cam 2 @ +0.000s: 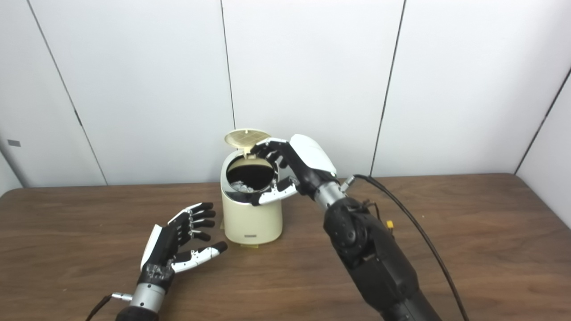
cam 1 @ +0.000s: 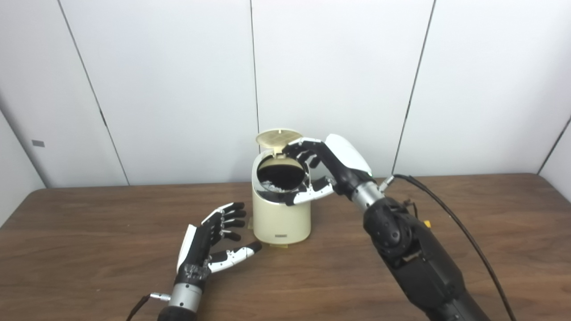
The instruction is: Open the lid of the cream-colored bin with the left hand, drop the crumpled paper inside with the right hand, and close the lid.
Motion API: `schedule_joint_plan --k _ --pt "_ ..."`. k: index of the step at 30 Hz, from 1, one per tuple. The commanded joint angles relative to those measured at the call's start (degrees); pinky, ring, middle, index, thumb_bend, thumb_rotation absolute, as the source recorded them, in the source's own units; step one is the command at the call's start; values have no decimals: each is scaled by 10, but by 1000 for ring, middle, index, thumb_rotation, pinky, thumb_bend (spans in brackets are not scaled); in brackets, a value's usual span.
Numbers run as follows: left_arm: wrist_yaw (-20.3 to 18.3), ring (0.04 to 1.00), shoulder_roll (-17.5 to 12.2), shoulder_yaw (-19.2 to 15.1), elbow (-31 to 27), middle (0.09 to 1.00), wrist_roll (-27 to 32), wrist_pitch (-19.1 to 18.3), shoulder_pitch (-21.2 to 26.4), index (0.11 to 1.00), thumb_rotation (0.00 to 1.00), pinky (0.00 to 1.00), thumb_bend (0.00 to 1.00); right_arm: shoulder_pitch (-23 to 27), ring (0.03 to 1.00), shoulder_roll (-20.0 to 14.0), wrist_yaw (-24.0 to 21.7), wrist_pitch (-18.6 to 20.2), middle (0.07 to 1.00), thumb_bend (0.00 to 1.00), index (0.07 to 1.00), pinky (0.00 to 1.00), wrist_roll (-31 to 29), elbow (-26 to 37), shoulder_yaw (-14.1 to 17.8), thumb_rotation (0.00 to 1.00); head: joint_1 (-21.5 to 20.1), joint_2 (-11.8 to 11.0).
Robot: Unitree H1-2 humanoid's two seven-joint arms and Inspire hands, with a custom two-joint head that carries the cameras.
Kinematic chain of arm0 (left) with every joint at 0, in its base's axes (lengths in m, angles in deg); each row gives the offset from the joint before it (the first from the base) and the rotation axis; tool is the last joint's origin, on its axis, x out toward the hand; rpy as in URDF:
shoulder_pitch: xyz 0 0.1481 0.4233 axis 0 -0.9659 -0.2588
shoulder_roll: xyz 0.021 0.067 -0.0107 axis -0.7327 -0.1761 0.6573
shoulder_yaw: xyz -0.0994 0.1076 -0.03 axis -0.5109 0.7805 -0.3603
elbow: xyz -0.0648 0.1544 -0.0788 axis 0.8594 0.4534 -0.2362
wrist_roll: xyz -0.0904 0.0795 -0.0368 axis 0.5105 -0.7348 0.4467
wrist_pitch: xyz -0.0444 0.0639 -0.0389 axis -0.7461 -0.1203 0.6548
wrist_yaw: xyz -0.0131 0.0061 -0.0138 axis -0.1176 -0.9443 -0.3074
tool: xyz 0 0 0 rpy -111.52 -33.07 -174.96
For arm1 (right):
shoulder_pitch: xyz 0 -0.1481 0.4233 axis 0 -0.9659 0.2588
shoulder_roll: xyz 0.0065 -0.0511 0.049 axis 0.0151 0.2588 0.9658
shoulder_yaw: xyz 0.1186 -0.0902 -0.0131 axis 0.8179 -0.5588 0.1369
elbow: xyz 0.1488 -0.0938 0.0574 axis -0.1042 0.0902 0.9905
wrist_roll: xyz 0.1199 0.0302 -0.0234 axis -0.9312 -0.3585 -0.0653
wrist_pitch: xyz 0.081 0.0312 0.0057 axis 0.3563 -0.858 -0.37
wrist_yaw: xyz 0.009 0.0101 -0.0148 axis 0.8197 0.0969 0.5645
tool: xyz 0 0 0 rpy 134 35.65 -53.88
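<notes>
White wall panels back a brown wooden table (cam 1: 111, 223), and near its middle stands the cream bin (cam 1: 281, 214) with its lid (cam 1: 277, 137) tipped up at the rear. Crumpled paper (cam 1: 272, 183) lies inside the dark opening — pale against the black. Over the rim hangs the right robot hand (cam 1: 321, 167), fingers spread and holding nothing, fingertips near the lid's edge and thumb across the front rim, partly hiding the opening. Just beside the bin's base, the left robot hand (cam 1: 214, 240) rests low with fingers apart, empty, not touching the bin. A black cable (cam 1: 450, 218) trails from the right wrist across the table.
</notes>
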Motion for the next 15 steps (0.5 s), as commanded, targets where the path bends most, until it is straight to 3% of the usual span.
schedule_joint_plan --k 1,4,8,15 --pt "5 697 1 2 13 752 0 19 -7 808 89 571 773 8 653 -15 28 -19 681 876 671 546 -3 33 28 203 0 0" --pt "7 701 -2 1 13 750 -4 19 -5 809 114 580 775 -13 652 -16 41 -36 669 884 672 564 -22 50 58 173 0 2" --pt "6 696 -1 -1 13 752 3 14 -4 809 106 567 775 -46 649 -36 51 -89 687 864 696 572 -60 48 92 110 0 0" --pt "8 703 -4 0 22 752 -2 18 1 809 122 592 775 -100 660 -60 38 -96 718 829 731 549 -112 32 127 172 5 -1"
